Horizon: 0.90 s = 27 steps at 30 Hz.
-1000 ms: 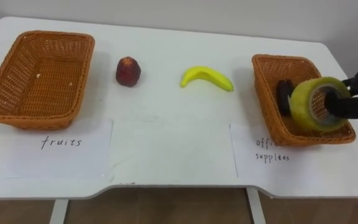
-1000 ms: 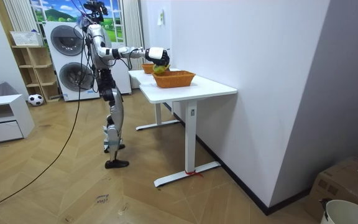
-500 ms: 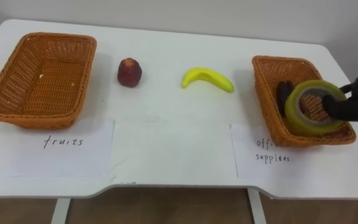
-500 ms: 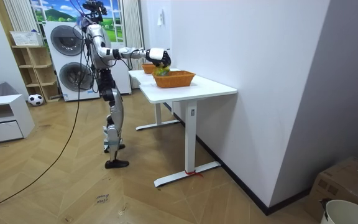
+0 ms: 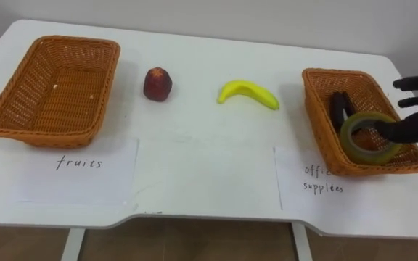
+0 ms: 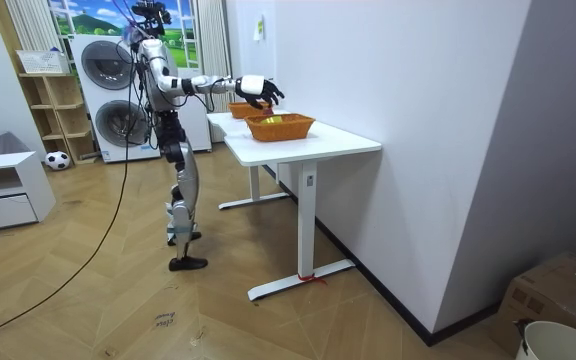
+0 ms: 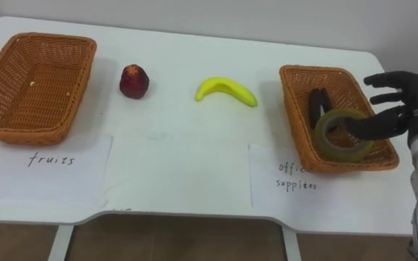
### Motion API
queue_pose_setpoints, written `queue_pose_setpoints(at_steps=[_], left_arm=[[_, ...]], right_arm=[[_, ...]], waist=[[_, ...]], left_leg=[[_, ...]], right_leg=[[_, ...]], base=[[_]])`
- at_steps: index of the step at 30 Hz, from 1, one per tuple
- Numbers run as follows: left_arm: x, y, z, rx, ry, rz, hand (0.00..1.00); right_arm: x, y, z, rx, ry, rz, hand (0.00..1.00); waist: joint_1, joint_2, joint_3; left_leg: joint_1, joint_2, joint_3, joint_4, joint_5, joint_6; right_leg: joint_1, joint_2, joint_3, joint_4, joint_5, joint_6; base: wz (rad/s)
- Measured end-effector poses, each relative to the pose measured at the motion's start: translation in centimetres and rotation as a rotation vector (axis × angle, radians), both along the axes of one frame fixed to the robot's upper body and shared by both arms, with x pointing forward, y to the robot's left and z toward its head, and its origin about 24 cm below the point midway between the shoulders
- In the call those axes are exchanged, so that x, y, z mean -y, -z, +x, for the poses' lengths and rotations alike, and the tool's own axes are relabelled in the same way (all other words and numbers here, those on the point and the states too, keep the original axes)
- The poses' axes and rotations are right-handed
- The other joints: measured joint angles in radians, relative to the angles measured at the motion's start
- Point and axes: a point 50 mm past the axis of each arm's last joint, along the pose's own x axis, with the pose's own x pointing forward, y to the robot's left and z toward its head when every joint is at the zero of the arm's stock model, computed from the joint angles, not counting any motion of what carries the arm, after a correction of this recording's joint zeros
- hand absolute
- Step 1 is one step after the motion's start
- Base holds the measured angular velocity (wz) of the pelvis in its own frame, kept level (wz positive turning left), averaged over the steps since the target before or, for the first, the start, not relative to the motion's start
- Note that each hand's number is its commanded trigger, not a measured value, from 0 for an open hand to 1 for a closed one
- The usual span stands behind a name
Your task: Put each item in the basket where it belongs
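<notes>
A yellow-green tape roll lies flat in the office-supplies basket at the table's right, beside a black object. My right hand hovers over that basket's right side, open, fingers spread, its thumb reaching across the roll's top. A red fruit and a yellow banana lie on the white table between the baskets. The fruit basket stands at the left with nothing large in it. In the room view I stand at the table's long side with my right hand stretched over the basket.
Two paper labels lie near the table's front edge: one reading fruits before the left basket, one for office supplies before the right. Bare white tabletop lies between them. The table's front edge runs just below the labels.
My right hand has lowered the tape roll into the right basket and let go of it; the fingers have opened. The roll now lies flat. The view has shifted slightly.
</notes>
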Motion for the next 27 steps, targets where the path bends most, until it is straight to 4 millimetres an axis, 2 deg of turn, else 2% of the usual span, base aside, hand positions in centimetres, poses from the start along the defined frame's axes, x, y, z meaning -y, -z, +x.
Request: queue_pose_setpoints(at_steps=[20, 27], left_arm=[[0.0, 0.0, 0.1, -0.001, 0.001, -0.002, 0.00], [0.1, 0.0, -0.1, -0.005, 0.001, -0.003, 0.00]], right_arm=[[0.0, -0.1, 0.0, 0.015, 0.007, 0.012, 0.00], [-0.6, -1.2, 0.2, 0.059, -0.020, -0.010, 0.00]], waist=[[0.008, -0.003, -0.0016], [-0.004, 0.001, -0.0039]], left_leg=[[-0.001, 0.001, 0.000, 0.002, 0.000, 0.000], [0.013, 0.001, -0.003, -0.001, 0.000, 0.000]], right_leg=[[0.000, 0.000, 0.001, 0.002, 0.000, 0.000], [0.013, 0.001, 0.001, 0.002, 0.000, 0.000]], base=[[0.00], [0.00]])
